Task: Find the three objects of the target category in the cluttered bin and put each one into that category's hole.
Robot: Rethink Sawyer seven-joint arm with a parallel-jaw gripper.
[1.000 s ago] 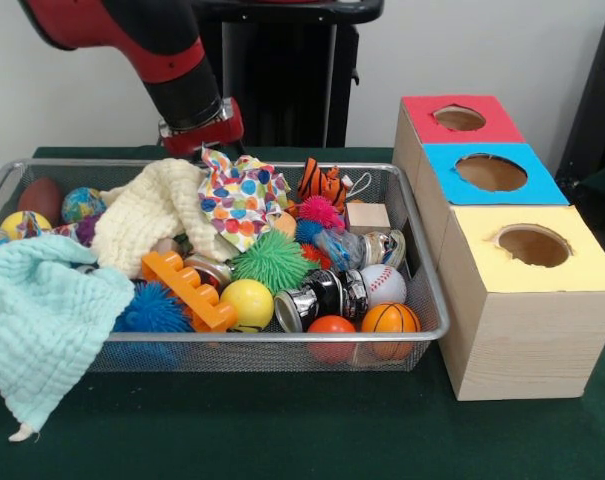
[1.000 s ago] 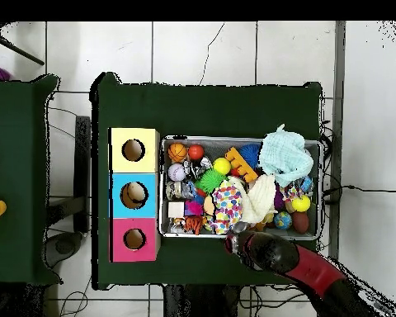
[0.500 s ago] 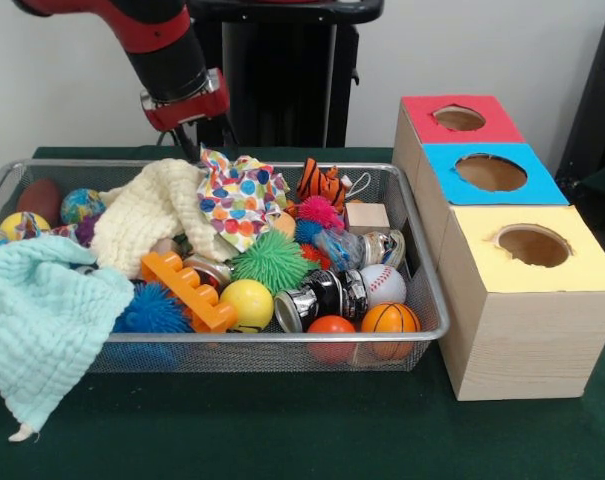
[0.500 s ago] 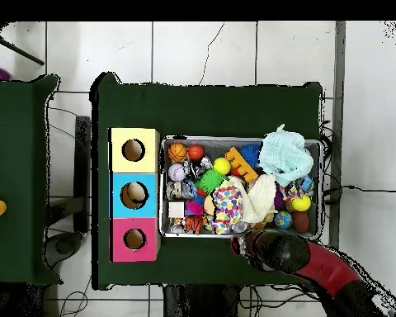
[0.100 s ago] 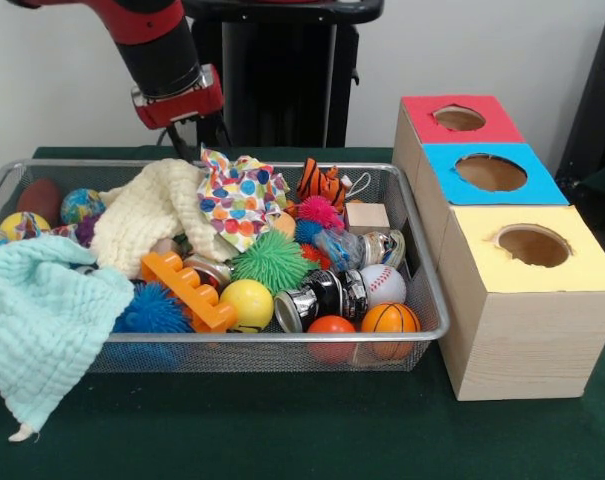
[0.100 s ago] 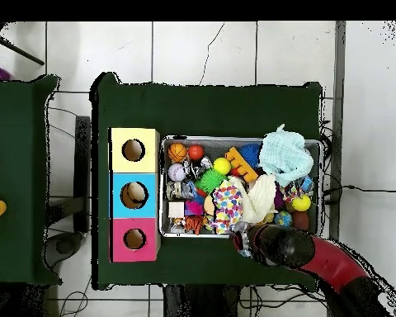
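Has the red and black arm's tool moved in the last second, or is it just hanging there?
Yes. In the front view the tool has risen and drifted left, away from the polka-dot cloth in the wire mesh bin.

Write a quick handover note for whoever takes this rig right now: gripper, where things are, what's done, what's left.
Gripper: raised over the bin's far rim, behind the cream cloth; open or shut unclear, nothing seen in it.
Bin: heaped with balls, cans, cloths and toys.
Red hole, blue hole and yellow hole: in a row beside the bin.
Done: no sorted object visible.
Left: apparently all three picks.
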